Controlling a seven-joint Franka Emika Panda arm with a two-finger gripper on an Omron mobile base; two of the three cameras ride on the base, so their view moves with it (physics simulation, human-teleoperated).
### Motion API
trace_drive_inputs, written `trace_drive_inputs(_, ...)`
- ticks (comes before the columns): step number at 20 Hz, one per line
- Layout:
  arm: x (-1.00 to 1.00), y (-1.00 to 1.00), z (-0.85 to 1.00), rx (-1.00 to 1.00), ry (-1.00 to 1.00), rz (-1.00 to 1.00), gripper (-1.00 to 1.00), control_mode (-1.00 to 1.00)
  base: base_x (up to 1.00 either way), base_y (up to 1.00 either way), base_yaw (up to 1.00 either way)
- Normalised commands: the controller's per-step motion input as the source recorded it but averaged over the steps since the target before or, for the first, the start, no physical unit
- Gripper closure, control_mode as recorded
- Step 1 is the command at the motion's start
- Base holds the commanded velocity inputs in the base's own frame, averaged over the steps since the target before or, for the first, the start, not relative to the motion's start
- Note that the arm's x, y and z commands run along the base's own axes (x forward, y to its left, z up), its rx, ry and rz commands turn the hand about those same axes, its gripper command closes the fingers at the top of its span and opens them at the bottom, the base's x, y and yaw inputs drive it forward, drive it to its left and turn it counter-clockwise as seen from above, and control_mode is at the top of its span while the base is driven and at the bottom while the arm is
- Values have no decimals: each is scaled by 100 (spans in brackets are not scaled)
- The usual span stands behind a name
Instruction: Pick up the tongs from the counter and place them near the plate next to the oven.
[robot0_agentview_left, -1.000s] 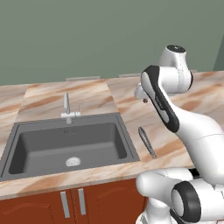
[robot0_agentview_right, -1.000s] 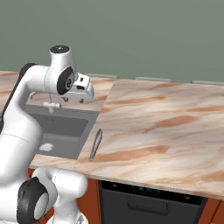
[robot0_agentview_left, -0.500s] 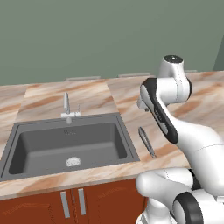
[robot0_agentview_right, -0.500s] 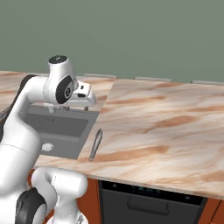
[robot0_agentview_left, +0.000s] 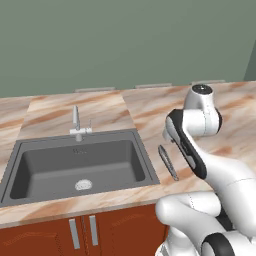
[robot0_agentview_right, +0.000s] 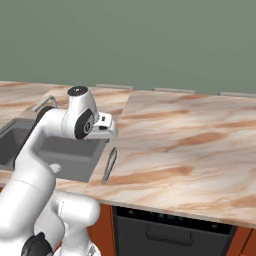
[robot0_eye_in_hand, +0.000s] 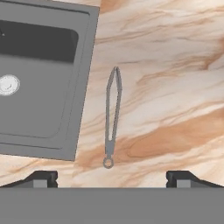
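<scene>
You see the tongs (robot0_eye_in_hand: 111, 118) lying flat on the counter (robot0_eye_in_hand: 175, 87), just beside the right rim of the dark sink (robot0_eye_in_hand: 39, 83), whose tap (robot0_agentview_left: 76, 122) stands behind the basin. Your gripper (robot0_eye_in_hand: 111, 177) hangs above them with fingers spread wide, holding nothing. No writing is legible anywhere; the oven (robot0_agentview_right: 170, 235) front below the counter is cut off.

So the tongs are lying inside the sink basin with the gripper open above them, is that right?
Not quite. The tongs lie on the counter beside the sink, not in the basin, as the hand view shows. The gripper is open above them.
</scene>
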Motion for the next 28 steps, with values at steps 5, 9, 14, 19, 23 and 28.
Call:
trace_drive_inputs(5, 14, -9, -58, 5, 0, 0, -100, -100, 0, 0, 0)
trace_drive_inputs(9, 28, 0, -49, 6, 0, -3, -100, -100, 0, 0, 0)
trace_drive_inputs(14, 36, 0, -34, 8, 9, -8, -100, -100, 0, 0, 0)
trace_drive_inputs(19, 38, 0, -37, 2, 19, -7, -100, -100, 0, 0, 0)
trace_drive_inputs(23, 34, 1, -40, 0, 9, -7, -100, -100, 0, 0, 0)
trace_drive_inputs(28, 19, -1, -43, 0, 1, -2, -100, -100, 0, 0, 0)
